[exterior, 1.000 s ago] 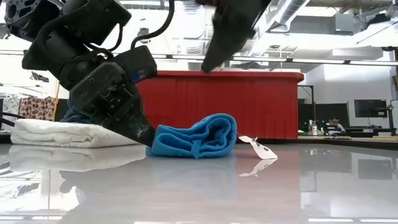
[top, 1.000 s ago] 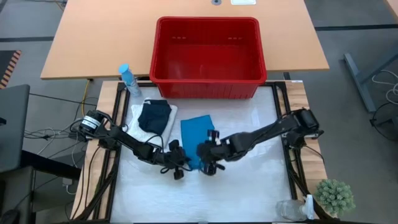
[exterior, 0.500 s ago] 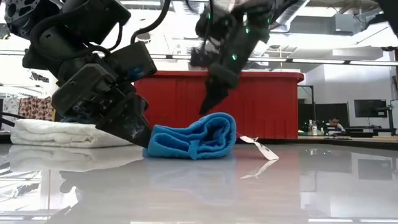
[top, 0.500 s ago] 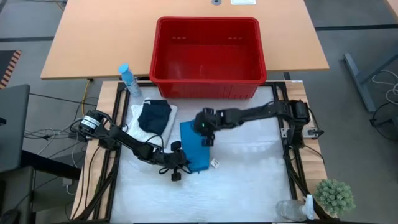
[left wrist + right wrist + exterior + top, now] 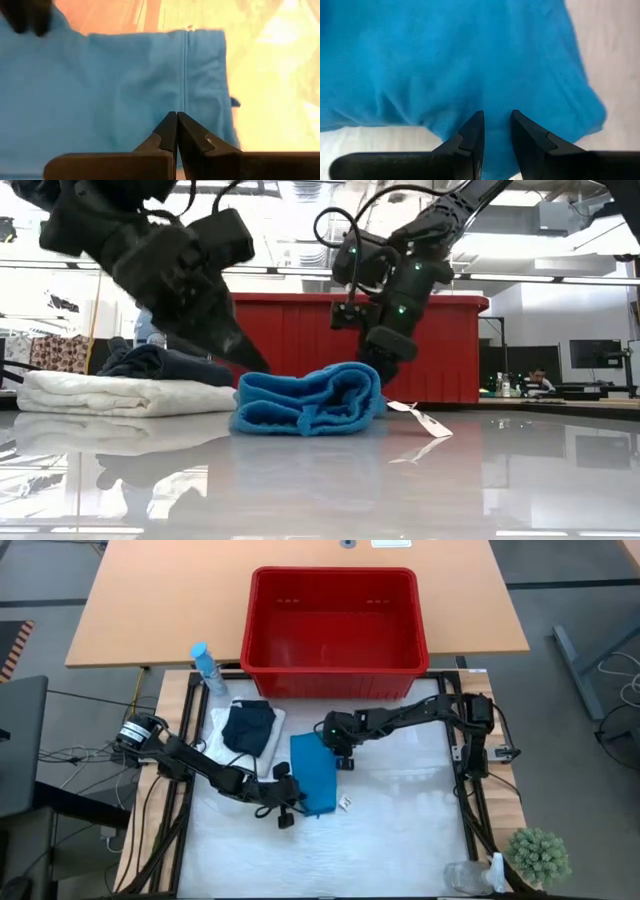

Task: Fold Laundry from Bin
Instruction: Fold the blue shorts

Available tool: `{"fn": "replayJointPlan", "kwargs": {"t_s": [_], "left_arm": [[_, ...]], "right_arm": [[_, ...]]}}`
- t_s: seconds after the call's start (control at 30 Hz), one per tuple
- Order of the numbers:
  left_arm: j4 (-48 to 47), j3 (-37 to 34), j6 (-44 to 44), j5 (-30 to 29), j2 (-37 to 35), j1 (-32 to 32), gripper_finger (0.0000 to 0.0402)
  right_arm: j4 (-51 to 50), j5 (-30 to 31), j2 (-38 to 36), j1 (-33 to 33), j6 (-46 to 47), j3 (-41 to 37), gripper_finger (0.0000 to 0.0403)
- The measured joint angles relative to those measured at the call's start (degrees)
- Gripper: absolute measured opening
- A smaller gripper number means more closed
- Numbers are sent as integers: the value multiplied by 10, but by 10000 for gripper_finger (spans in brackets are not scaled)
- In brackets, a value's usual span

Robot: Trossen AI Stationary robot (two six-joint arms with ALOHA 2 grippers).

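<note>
The teal-blue cloth (image 5: 312, 775) lies folded on the white table mat, its rolled fold facing the low view (image 5: 310, 400) and its tag (image 5: 345, 803) on the mat. My left gripper (image 5: 176, 116) is shut and hangs just over the cloth's near left part (image 5: 297, 797), clear of it in the low view. My right gripper (image 5: 496, 116) is open by a narrow gap at the cloth's far right corner (image 5: 340, 754), pointing steeply down. A folded white cloth (image 5: 268, 745) with the navy one (image 5: 248, 727) on top lies to the left. The red bin (image 5: 335, 573) stands behind. My right gripper comes from above, slanting down, at the teal cloth's far end (image 5: 495, 75) near its right corner. Teal cloth shows in the gap between the two fingertips (image 5: 476, 122). Whether they touch it I cannot tell. The cloth lies flat on the mat.
A blue bottle (image 5: 203, 665) stands beyond the white cloth's far left corner. A small green plant (image 5: 538, 855) and a clear object (image 5: 465, 875) sit at the near right corner. The mat's near half and right side are bare (image 5: 400, 830).
My right gripper has left the teal cloth's near edge beside the left gripper, swung toward the far edge, and come down at the cloth's far right corner. My left gripper, still shut, has risen from the mat at the cloth's near left edge. The cloth has stayed put.
</note>
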Motion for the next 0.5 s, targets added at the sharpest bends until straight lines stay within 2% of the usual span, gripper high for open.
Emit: {"fn": "replayJointPlan", "kwargs": {"t_s": [0.13, 0.27, 0.5], "left_arm": [[-36, 0, -4, -8, -45, 0, 0], [-64, 0, 10, -56, -72, 0, 0], [-53, -4, 93, -68, -24, 10, 0]], "right_arm": [[1, 0, 0, 1, 39, -22, 118], [4, 5, -1, 11, 60, -32, 118], [5, 5, -2, 37, 65, -37, 118]]}}
